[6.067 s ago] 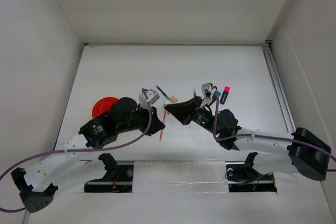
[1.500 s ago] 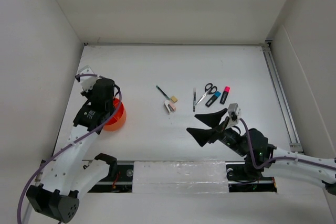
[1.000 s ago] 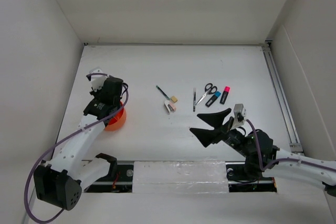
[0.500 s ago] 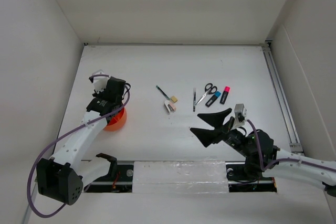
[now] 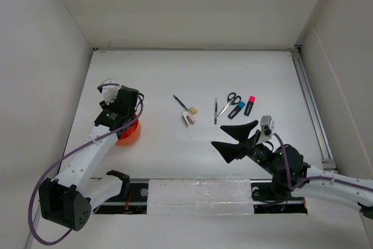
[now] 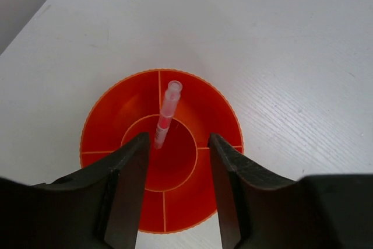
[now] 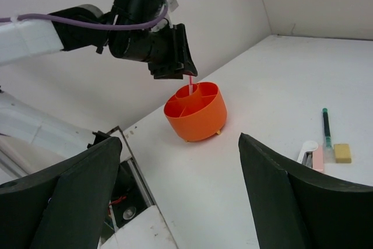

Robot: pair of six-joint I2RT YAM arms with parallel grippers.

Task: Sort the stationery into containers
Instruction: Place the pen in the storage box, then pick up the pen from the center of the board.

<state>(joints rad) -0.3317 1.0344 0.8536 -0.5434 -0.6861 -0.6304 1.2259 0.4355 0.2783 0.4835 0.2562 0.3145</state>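
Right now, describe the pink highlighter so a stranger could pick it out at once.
On the white table, look right of centre, just beyond the right end effector, at the cluster of stationery. The pink highlighter is its rightmost piece, beside the blue highlighter; both have black bodies, but only this one has a pink cap.

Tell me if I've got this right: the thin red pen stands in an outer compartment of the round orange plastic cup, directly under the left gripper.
Not quite. The thin red pen stands in the central round compartment of the round orange plastic cup, not an outer one, as the left wrist view shows. It is indeed under the left gripper.
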